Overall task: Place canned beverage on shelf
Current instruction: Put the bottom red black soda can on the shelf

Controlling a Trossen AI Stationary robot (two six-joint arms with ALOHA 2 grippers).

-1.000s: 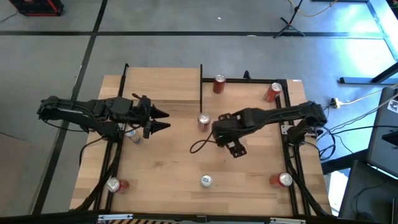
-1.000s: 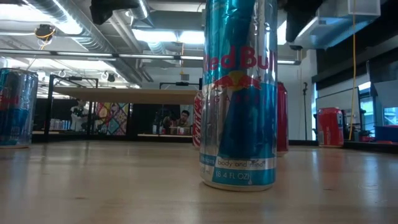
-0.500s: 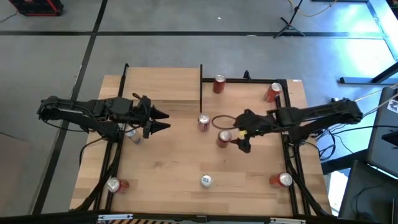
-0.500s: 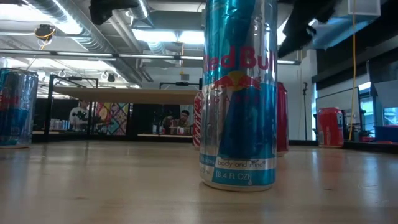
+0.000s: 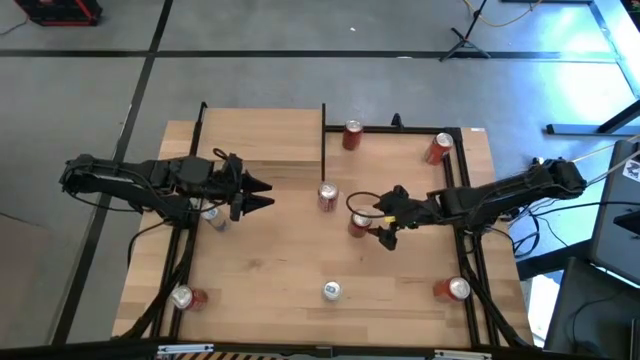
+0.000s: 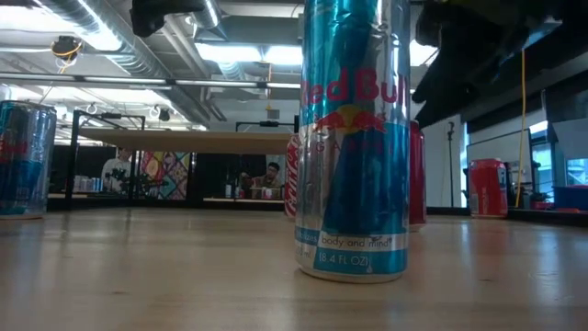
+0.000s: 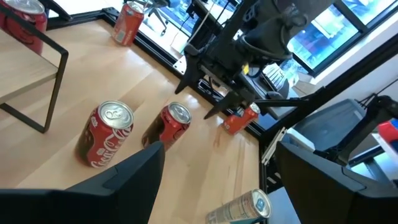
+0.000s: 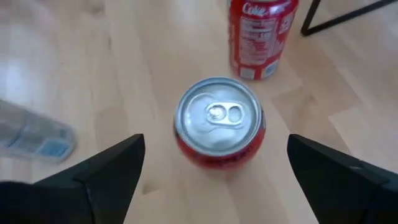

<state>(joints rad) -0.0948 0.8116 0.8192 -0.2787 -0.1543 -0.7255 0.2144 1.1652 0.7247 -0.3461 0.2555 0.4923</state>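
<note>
The shelf (image 5: pixel 262 135), a raised light-wood board on thin black posts, stands at the table's far left. A red can (image 5: pixel 360 222) stands upright near the table's middle. My right gripper (image 5: pixel 384 224) hovers just right of it and above, slanting down, open. In the right wrist view the red can (image 8: pixel 219 121) shows its silver top between the two spread fingers (image 8: pixel 106 171), untouched. A second red can (image 5: pixel 327 195) stands beside it, toward the shelf. My left gripper (image 5: pixel 268 195) waits open over the table's left part, holding nothing.
A red can (image 5: pixel 352 133) stands by the shelf's right post and another (image 5: pixel 438 147) at the far right. A blue-and-silver can (image 6: pixel 354 138) stands near the front edge. Further cans (image 5: pixel 455 289), (image 5: pixel 185 297) stand at the near corners, and a can (image 5: pixel 215 215) sits under the left arm.
My right gripper has come down toward the red can in the table's middle, its wrist rolling and the arm stretching out low. The can, covered by the hand before, now shows just left of the fingers. The gripper has stayed open.
</note>
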